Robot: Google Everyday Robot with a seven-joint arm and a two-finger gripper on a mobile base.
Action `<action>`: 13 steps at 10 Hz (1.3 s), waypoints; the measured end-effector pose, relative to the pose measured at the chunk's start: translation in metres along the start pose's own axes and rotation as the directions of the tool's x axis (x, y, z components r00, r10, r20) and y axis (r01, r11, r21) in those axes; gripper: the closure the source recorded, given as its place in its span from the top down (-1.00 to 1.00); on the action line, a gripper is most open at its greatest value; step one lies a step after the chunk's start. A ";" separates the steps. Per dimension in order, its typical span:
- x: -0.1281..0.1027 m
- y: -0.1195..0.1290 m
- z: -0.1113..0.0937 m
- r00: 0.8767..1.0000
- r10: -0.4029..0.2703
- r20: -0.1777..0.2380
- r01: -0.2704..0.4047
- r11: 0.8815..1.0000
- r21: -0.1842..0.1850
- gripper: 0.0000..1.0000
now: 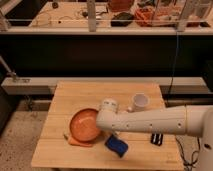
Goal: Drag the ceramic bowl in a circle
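Dragging target: the round, shallow orange-brown ceramic bowl [85, 125] sits on the left part of the pale wooden table [75, 95], well back from the front edge.
Gripper position: the gripper [102, 125] at the end of the white, tube-shaped robot arm [150, 120] is at the bowl's right rim, hidden under the arm's rounded wrist end.
Key relation: the bowl lies to the left of the gripper as the camera sees it, and the arm reaches in from the right edge of the view, so any circular path has to sweep the bowl around the open wood on the left and middle of the table.
Long axis: none to speak of, since the bowl is round; the pull direction matters more than its orientation.
Fingers: shut, but cannot tell whether they pinch the rim or merely press on it.
Contact judgement: the arm end overlaps the bowl's right edge, so contact is likely but not shown.
Under the bowl: a flat orange item [75, 141] peeks out at the bowl's front-left edge, touching or just beneath it.
Nearby obstacles: a blue rectangular sponge [116, 146] lies just right of the bowl near the front; a small white cup [140, 102] stands behind the arm; a small black object [157, 138] lies farther right.
Risk judgement: a wide circle could push the sponge or the orange item.
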 end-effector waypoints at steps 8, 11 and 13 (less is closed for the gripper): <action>0.116 -0.067 0.044 0.991 -0.125 -0.056 0.130 0.985 0.110 -1.00; 0.153 -0.029 0.048 0.997 -0.026 -0.078 0.037 0.989 0.141 -1.00; 0.156 0.000 0.046 0.996 0.030 -0.081 -0.019 0.991 0.133 -1.00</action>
